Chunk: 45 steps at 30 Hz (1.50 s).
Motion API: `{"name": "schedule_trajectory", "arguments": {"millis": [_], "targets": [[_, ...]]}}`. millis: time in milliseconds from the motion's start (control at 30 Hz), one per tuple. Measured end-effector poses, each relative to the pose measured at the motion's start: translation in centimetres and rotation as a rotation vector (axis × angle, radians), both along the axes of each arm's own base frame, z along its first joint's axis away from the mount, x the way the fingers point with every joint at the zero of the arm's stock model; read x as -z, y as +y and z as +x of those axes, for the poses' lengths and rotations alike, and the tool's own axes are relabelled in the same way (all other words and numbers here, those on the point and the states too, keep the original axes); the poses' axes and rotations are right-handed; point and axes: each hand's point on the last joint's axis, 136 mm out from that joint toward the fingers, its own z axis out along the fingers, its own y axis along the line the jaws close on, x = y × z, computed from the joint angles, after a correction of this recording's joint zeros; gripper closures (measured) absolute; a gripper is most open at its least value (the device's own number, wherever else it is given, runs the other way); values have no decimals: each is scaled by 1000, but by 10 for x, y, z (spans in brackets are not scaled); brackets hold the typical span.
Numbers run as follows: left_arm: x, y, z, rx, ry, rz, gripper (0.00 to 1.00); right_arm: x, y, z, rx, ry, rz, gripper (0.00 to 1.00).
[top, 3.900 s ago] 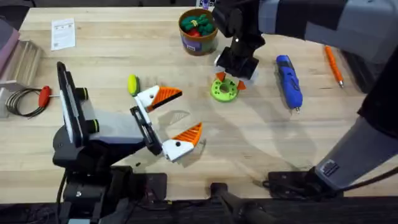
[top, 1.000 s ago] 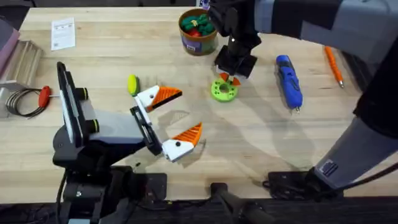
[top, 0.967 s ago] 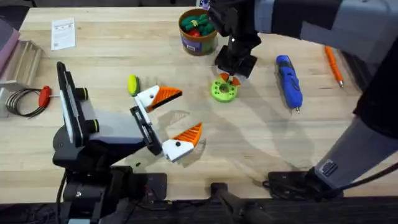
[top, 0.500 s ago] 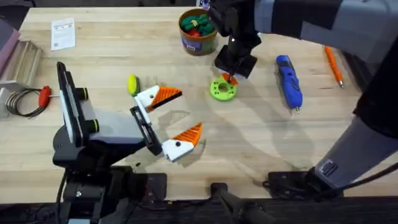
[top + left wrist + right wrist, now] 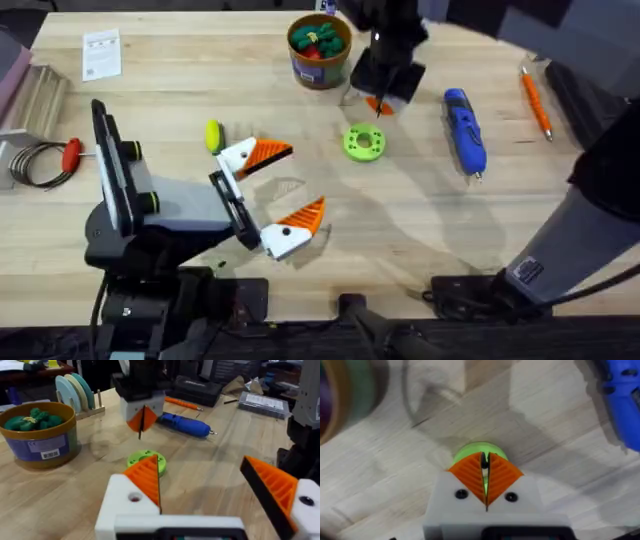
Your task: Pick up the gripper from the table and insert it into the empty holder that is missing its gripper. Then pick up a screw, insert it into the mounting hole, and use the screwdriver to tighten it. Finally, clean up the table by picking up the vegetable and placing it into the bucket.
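My right gripper [image 5: 378, 103] hangs above the table between the bucket [image 5: 318, 50] and the green disc with holes [image 5: 362, 142]. Its orange fingers [image 5: 470, 472] are shut on a thin dark screw [image 5: 139, 433] that points down. The blue screwdriver [image 5: 465, 130] lies to its right. The yellow vegetable [image 5: 213, 135] lies on the table just left of my left gripper [image 5: 306, 177], which is open with nothing between its orange fingers. The bucket holds red and green toy vegetables. The gripper piece to be fastened is already in its holder on my left gripper.
A red-handled screwdriver [image 5: 70, 155] and a wire coil lie at the left edge. A paper card [image 5: 100, 52] sits at the far left, and a thin orange stick tool [image 5: 535, 100] at the far right. Bare wood spreads across the middle front.
My right gripper has lifted off the green disc and moved back toward the bucket, with the screw between its fingers. The left arm has stayed still.
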Motion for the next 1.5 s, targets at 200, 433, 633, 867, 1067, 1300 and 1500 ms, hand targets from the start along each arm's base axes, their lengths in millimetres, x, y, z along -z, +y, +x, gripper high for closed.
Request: {"name": "schedule_trajectory", "arguments": {"millis": [200, 433, 633, 867, 1067, 1300, 1500], "targets": [[0, 0, 0, 0, 0, 0, 15, -56, 9, 25, -188, -95, -8, 995], [0, 0, 0, 0, 0, 0, 15, -128, 19, 32, -526, -180, -41, 995], [0, 0, 0, 0, 0, 0, 15, -160, 62, 17, -882, -231, 42, 995], [0, 0, 0, 0, 0, 0, 15, -168, 112, -24, -1270, -213, 167, 996], [0, 0, 0, 0, 0, 0, 15, -166, 136, -56, -1491, -190, 185, 996], [0, 0, 0, 0, 0, 0, 15, -166, 167, -92, -1698, -194, 180, 996], [0, 0, 0, 0, 0, 0, 15, -166, 188, -123, -1839, -194, 177, 996]]}}
